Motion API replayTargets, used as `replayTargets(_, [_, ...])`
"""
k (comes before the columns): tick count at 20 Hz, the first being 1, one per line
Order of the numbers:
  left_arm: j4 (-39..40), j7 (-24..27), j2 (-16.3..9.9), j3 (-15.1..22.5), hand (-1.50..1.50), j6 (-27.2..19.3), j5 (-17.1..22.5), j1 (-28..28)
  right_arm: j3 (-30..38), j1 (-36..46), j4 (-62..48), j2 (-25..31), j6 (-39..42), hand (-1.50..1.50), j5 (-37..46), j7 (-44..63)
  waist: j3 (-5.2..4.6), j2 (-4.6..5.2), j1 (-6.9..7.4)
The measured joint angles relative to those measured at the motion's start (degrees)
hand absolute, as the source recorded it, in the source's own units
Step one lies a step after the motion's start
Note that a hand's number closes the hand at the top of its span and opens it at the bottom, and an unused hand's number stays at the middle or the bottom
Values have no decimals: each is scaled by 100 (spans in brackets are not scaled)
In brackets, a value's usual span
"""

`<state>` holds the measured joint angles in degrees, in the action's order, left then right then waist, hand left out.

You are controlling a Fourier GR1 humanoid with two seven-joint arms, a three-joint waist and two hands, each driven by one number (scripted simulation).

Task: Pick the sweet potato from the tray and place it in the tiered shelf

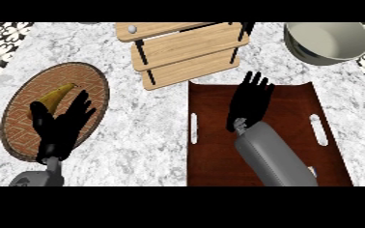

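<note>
Nearest you, your right forearm (274, 157) comes in from the lower edge over the dark red tray (214, 164), which lies on the marbled surface (143, 145) with slot handles on its left and right sides. Your right hand (249, 104) is over the tray's far half, fingers straight and spread toward the shelf, holding nothing you can see. You cannot see the sweet potato on any bare part of the tray; if it is there, the hand or forearm hides it. At the lower left, your left hand (61, 125) rests open with fingers up, over a round woven mat (25, 125). Just beyond its fingers, a yellow-brown pointed piece (58, 95) lies on the mat. Farther off, past the tray's far left corner, stands the wooden tiered shelf (189, 53) with black posts, and a small grey ball (133, 29) sits on its top board. At the far right a pale bowl (324, 41) stands well apart from the shelf
</note>
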<state>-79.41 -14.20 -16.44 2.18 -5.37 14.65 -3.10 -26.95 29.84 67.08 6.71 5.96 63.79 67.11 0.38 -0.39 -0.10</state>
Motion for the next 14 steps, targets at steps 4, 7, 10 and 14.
replayTargets(4, [49, -8, 20, -33, 0, 32, -39, -41, 309, 63, -181, -108, -47, -150, 236, -170, 6, 0, 16])
replayTargets(7, [18, 16, 39, -72, 0, 104, -19, -8, 531, 67, -337, -165, -133, -150, 382, -316, -9, -5, 26])
replayTargets(10, [3, -50, 71, -80, 0, 66, -88, -19, 657, 24, -395, -286, -237, -150, 564, -391, -19, -23, 29])
replayTargets(14, [-56, -138, 62, -105, 0, 127, -92, 21, 910, 62, -590, -380, -115, 150, 467, -616, -38, -52, 54])
